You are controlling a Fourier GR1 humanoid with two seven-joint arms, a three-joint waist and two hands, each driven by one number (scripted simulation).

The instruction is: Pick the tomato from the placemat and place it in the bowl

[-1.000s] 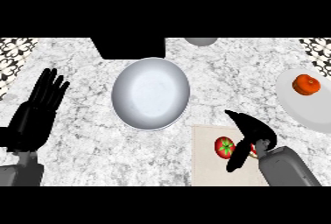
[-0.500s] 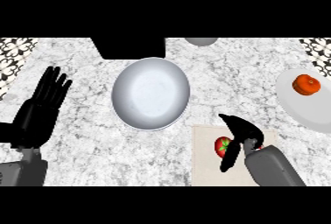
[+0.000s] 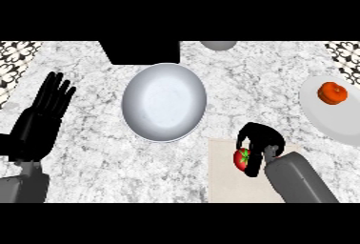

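Where the head view looks steeply down on the marbled bench point(image 3: 91, 164), the tomato point(image 3: 243, 160) lies on the beige placemat point(image 3: 224, 188) at the lower right, near the mat's upper edge and well apart from the bowl. The right hand point(image 3: 259, 137) arches over it, with fingers curled down past its top and left side and the thumb low beside its right, so the hand is closed round the fruit. It seems to be touching the skin, though the black fingers hide the actual contact. The tomato's red flank and green stalk end show below the palm. The grey right forearm point(image 3: 296, 181) runs from the wrist down to the lower right edge, crossing the mat.

The white bowl point(image 3: 165, 102) stands up and to the left of the mat, just clear of its corner, and holds nothing. The left hand point(image 3: 41, 121) rests near the left edge, fingers straight and spread, pointing up and touching nothing.

At the right edge sits a white plate point(image 3: 330, 126) carrying a second, orange-red fruit point(image 3: 332, 93). Along the top, a black block point(image 3: 141, 51) lies just above the bowl, and a grey rounded object point(image 3: 218, 45) is cut off beside it. Patterned tiles point(image 3: 17, 59) fill the upper left corner.
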